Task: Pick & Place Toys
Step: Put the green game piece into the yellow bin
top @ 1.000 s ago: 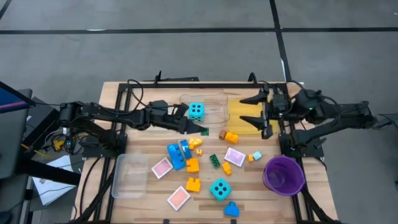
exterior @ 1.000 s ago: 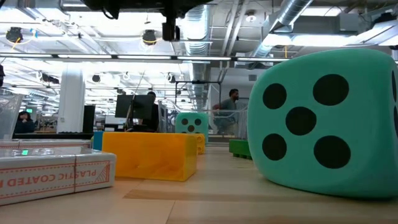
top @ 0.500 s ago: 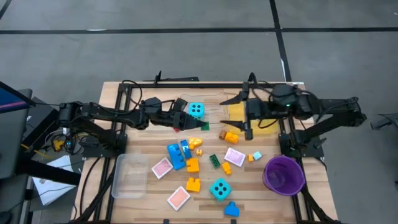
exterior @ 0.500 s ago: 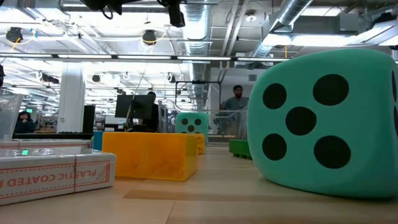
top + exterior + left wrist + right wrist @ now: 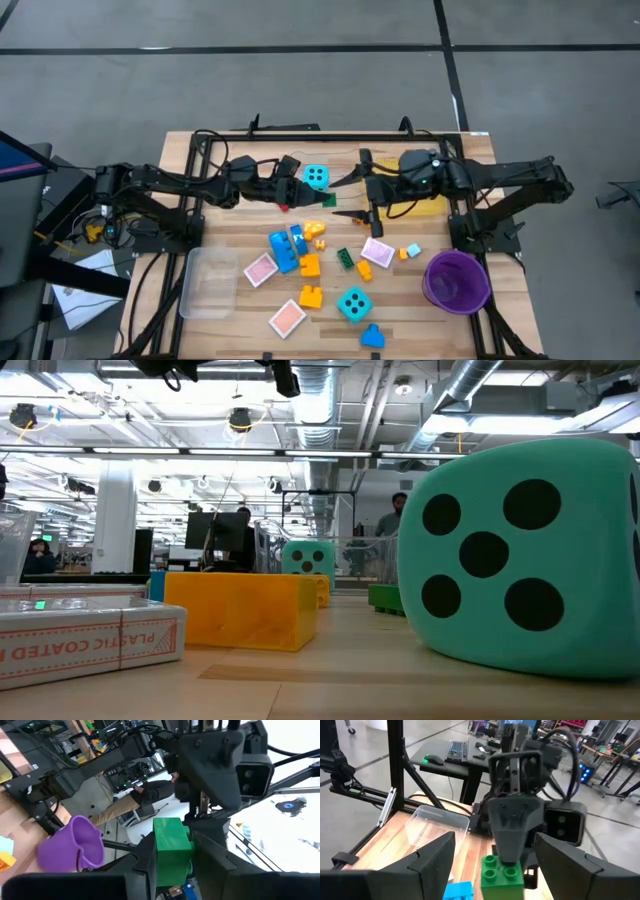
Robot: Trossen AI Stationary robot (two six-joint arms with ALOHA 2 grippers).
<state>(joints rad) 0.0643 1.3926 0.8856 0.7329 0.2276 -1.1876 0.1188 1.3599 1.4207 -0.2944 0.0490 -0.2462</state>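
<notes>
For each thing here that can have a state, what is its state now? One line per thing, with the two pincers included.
Left pincer: shut on the green brick, held above the table.
Green brick: gripped, lifted, studs up.
Right pincer: open, facing the green brick.
Purple bowl: upright, empty.
Clear tray: flat on the table, empty.
Near turquoise die: resting on the table, four dots up.

A wooden-slat table (image 5: 230,235) carries scattered bricks (image 5: 297,250), pink tiles (image 5: 260,270), and a turquoise die (image 5: 353,304) near its front edge. A clear tray (image 5: 207,282) lies at the left, a purple bowl (image 5: 457,281) at the right.
</notes>
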